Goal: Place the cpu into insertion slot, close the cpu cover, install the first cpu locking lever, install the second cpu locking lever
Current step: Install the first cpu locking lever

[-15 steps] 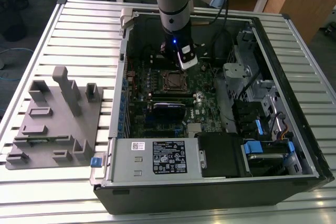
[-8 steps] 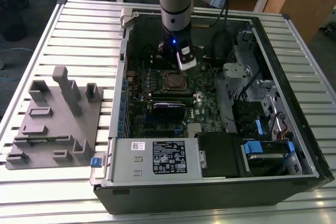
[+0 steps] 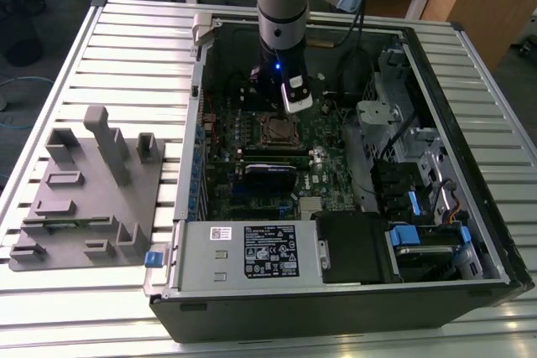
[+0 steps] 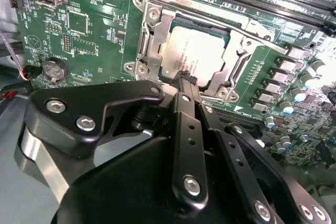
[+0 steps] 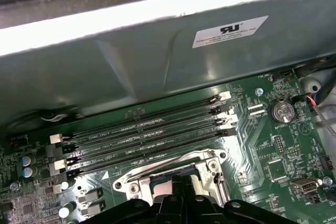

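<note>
- The gripper [image 4: 185, 80] has its fingers pressed together with nothing between them. In the second wrist view its tip sits at the near edge of the cover [image 4: 152, 35], touching it or just above; I cannot tell which.
- The cpu [image 4: 197, 51] lies flat in the slot [image 4: 223, 34], its pale top showing through the cover's window. The cover looks folded down over it.
- A thin lever [image 4: 237, 69] runs along one side of the cover. Whether it is hooked under its catch I cannot tell.
- The step in hand looks like seating the cover or working a lever. To do it well, press straight down on the metal frame, never on the cpu's top, and keep the tip from sliding onto the board's small parts just beside the slot.
- The first wrist view adds what lies beyond the slot: the far rim of the cover [image 5: 173, 169], the memory slots [image 5: 152, 137], a coin cell [image 5: 282, 111] and the case wall [image 5: 157, 66]. The cpu's top is partly hidden there by the gripper.
- The exterior view shows the arm [image 3: 281, 6] standing upright over the slot in the open case [image 3: 470, 148], with a grey fixture [image 3: 84, 190] well apart on the exterior view's left.
</note>
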`<state>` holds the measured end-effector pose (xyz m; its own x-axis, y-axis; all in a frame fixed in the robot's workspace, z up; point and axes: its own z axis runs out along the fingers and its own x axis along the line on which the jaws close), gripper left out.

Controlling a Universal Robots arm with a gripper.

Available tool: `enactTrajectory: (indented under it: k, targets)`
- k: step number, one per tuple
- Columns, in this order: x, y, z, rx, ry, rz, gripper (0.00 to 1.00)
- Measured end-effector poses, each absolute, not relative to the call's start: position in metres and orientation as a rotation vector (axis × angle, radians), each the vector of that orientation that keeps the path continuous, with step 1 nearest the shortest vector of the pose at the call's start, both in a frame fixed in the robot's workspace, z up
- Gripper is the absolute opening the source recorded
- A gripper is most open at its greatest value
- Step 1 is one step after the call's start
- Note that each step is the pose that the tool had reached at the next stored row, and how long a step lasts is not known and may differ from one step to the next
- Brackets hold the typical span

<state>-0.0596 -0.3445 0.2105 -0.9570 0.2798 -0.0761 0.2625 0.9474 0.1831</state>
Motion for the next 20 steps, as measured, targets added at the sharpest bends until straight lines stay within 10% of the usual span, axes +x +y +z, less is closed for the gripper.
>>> enactTrajectory:
  k: [20]
  targets:
    - [-0.0565,-0.3444,0.2096,0.420,3.023,0.230,0.11]
